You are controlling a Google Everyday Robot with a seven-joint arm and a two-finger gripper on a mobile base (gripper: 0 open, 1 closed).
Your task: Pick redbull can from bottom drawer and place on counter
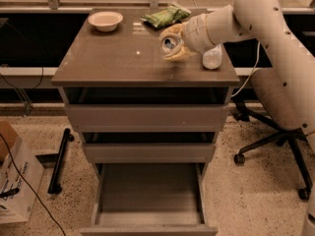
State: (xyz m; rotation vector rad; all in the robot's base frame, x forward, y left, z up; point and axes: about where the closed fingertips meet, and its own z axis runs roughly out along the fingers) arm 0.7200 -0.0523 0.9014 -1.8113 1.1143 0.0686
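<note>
My gripper (173,45) is over the right middle of the counter (118,60), opening around the redbull can (169,43). The can is tilted, its shiny silver top facing the camera, just above the counter surface. The white arm reaches in from the upper right. The bottom drawer (147,200) is pulled open at the foot of the cabinet and its tray is bare.
A white bowl (105,20) sits at the counter's back left, a green snack bag (165,15) at the back middle, a clear plastic bottle (212,58) right of the gripper. An office chair (275,112) stands right of the cabinet, a cardboard box (15,181) at lower left.
</note>
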